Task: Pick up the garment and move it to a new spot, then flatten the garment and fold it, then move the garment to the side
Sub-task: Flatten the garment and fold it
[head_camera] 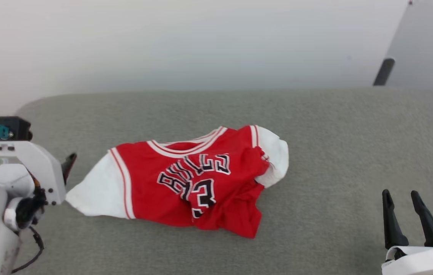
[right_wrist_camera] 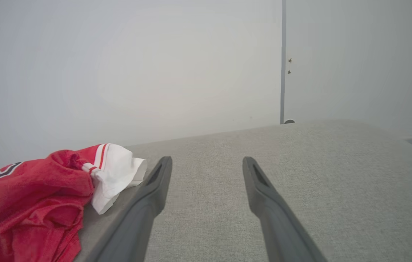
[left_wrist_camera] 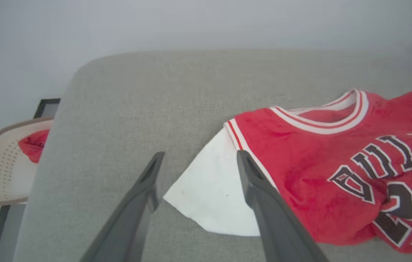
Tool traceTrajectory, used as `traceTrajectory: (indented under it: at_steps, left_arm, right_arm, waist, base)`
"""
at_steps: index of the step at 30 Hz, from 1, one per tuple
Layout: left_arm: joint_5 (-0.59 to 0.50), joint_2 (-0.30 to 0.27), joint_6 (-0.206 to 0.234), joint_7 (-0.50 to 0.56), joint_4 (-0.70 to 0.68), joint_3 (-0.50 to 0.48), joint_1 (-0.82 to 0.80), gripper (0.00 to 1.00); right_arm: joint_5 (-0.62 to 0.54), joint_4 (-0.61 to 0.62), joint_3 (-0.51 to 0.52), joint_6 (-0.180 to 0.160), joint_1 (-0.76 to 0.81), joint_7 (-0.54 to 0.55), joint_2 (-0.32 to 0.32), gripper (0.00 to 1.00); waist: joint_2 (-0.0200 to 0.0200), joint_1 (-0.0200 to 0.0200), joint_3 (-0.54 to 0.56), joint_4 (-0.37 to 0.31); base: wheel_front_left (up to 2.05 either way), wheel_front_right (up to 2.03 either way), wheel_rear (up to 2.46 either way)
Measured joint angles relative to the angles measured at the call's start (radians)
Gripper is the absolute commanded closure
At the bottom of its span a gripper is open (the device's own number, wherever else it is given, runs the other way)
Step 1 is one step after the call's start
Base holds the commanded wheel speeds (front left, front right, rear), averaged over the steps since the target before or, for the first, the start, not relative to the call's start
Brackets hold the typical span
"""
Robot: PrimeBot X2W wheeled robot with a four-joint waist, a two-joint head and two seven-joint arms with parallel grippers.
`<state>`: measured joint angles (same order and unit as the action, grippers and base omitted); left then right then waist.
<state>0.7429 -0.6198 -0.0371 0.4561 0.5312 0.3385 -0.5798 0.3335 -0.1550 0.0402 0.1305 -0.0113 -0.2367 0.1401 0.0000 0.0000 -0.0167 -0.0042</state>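
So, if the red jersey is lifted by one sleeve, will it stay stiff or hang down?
Probably hangs limp: the jersey lies crumpled in soft folds. It seems light, thin cloth. On the textured grey surface it may drag, not slide.

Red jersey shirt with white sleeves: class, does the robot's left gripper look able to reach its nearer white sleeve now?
Probably yes: the left gripper stands open right at the white sleeve, nothing lying between them on the grey cushion.

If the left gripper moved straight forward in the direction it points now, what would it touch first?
Most likely the white sleeve of the garment, lying on the grey cushion just beyond the open left gripper. Depth is unclear, so the tips might touch the cushion first.
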Motion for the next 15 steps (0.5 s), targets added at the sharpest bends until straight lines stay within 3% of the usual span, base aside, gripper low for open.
traceTrajectory:
  at_steps: [6, 15]
  left_arm:
    - [-0.048, 0.022, 0.002, -0.243, -0.12, -0.016, 0.1, 0.0]
    - [-0.119, 0.062, 0.048, -0.561, -0.251, -0.028, 0.299, 0.0]
  right_arm:
    - [0.01, 0.0, 0.0, 0.0, 0.013, 0.014, 0.009, 0.0]
    - [0.027, -0.01, 0.024, 0.0, 0.048, 0.033, 0.012, 0.0]
  waist:
    - [0.0, 0.0, 0.043, 0.069]
    - [0.0, 0.0001, 0.102, 0.182]
  base:
    - [0.0, 0.0, 0.0]
    - [0.0, 0.0, 0.0]
